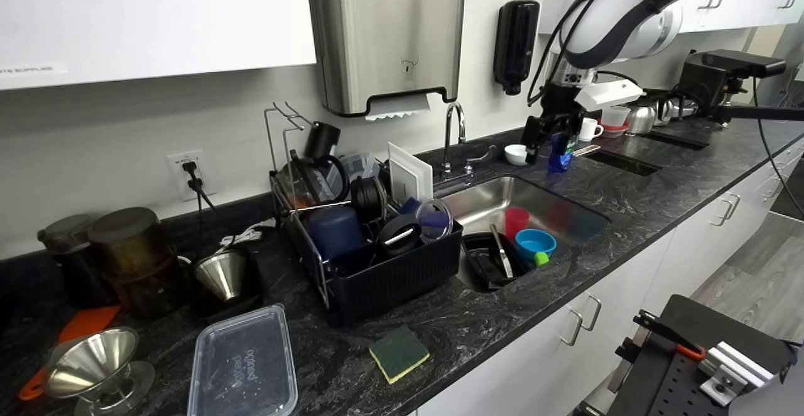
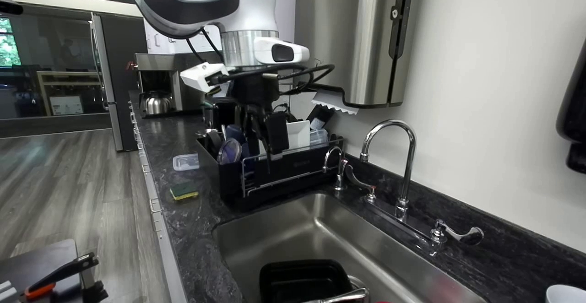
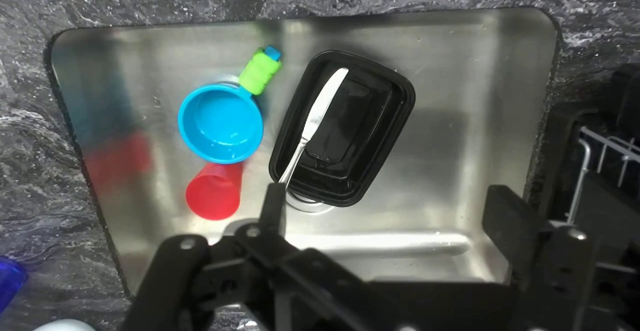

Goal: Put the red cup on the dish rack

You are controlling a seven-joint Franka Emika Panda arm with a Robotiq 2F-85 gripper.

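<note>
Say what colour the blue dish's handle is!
The handle is green, tipped blue, clearest in the wrist view.

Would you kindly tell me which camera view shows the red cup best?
The wrist view, because it looks down on nearly the whole red cup, close up. In an exterior view, a blue dish hides some of its lower part; in an exterior view, only a red sliver, probably the cup's, shows at the bottom edge.

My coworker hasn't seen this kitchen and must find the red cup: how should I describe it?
Start at the black dish rack and look into the steel sink beside it. Past the black tray with a knife, a blue dish and the red cup sit side by side. The cup is plain red with no handle showing, unlike the green-handled dish.
</note>
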